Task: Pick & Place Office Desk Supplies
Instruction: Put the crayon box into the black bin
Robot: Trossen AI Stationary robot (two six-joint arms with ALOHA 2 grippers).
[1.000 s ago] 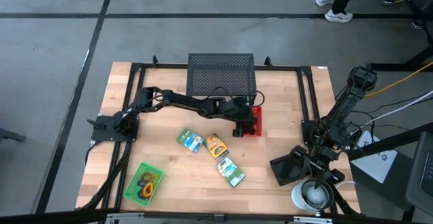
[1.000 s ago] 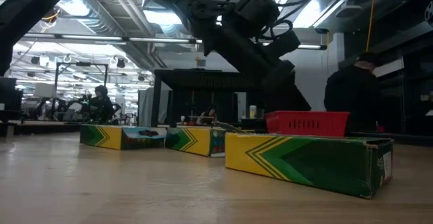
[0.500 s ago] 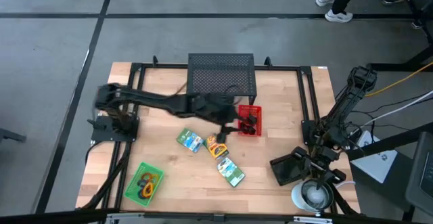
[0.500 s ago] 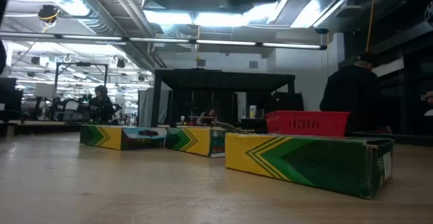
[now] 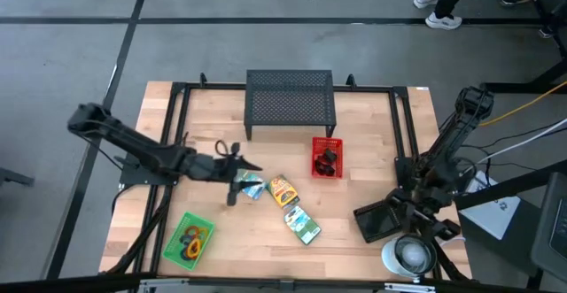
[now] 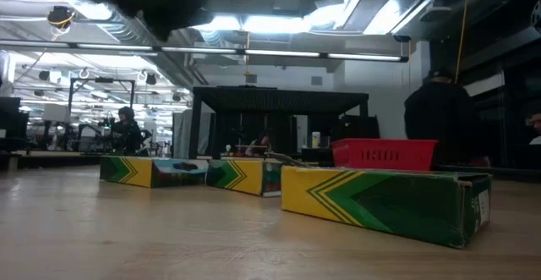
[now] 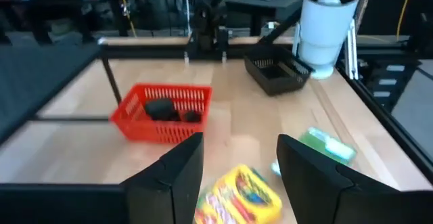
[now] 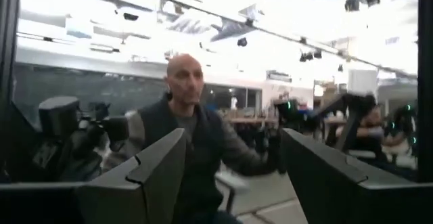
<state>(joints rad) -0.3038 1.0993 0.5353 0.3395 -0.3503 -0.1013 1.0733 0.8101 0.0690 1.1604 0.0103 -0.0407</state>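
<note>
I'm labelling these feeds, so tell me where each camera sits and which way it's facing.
High: overhead, straight down on the table and both arms.
Low: at tabletop height, level across the packets; no gripper shows clearly.
Left wrist: on the left arm, past the open left gripper toward the red basket.
Right wrist: past the open right gripper into the room, at a person.
Shared: high and left wrist both show the basket.

Overhead ceiling lights (image 6: 254, 22) lit the scene evenly; shadows were soft. The left arm (image 5: 159, 156) showed motion blur. Ceiling glare washed out the right wrist view.
</note>
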